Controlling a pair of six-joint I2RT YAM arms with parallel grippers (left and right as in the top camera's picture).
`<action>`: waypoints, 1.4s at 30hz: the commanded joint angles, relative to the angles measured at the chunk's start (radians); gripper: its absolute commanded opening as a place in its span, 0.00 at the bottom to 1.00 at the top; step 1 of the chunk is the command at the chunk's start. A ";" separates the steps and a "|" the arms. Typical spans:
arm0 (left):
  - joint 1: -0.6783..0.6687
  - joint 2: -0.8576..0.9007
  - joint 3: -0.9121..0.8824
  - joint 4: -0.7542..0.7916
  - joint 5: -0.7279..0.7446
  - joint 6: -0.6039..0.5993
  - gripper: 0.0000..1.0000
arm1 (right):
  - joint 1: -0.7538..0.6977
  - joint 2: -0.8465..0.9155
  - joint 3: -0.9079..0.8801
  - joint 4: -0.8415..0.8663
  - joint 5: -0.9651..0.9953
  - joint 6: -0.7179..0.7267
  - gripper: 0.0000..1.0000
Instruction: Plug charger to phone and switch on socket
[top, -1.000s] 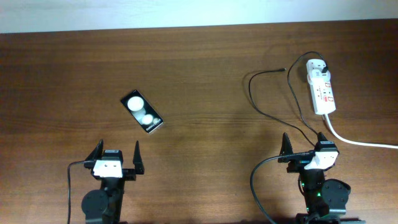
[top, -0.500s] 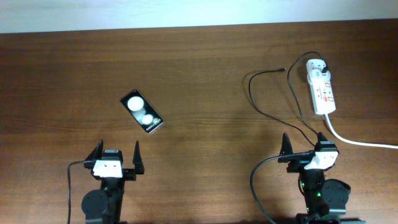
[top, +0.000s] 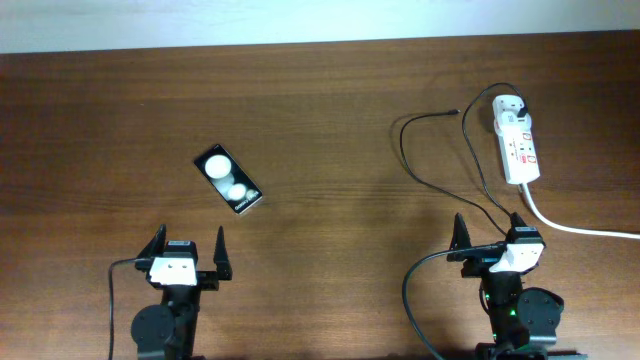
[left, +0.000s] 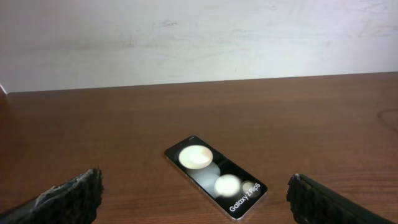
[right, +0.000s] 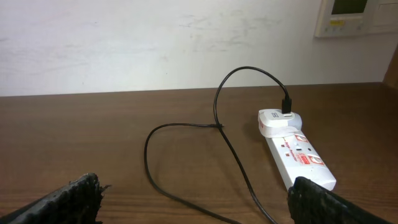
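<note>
The phone (top: 228, 179) lies flat on the table left of centre, glossy black with two white spots; in the left wrist view (left: 215, 183) it lies just ahead of and between my fingers. My left gripper (top: 186, 250) is open and empty, below the phone. The socket (top: 517, 138), a white power strip, lies at the far right and shows in the right wrist view (right: 295, 150). The charger (top: 432, 183), a thin black cable, has its black plug in the strip's far end and its loose tip (top: 457, 112) lying on the table. My right gripper (top: 491, 232) is open, empty, near the cable.
The strip's thick white cord (top: 575, 227) runs off to the right edge. The cable loops over the table ahead of my right gripper (right: 186, 193). A white wall stands behind the table's far edge, with a wall panel (right: 356, 15) at upper right.
</note>
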 joint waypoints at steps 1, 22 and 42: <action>0.003 0.003 -0.002 -0.003 0.025 -0.010 0.99 | -0.007 -0.011 -0.010 0.002 0.009 0.005 0.99; 0.003 0.003 -0.002 0.005 0.025 -0.010 0.99 | -0.007 -0.011 -0.010 0.002 0.009 0.005 0.99; 0.003 0.483 0.556 -0.162 0.025 -0.010 0.99 | -0.007 -0.011 -0.010 0.002 0.009 0.005 0.99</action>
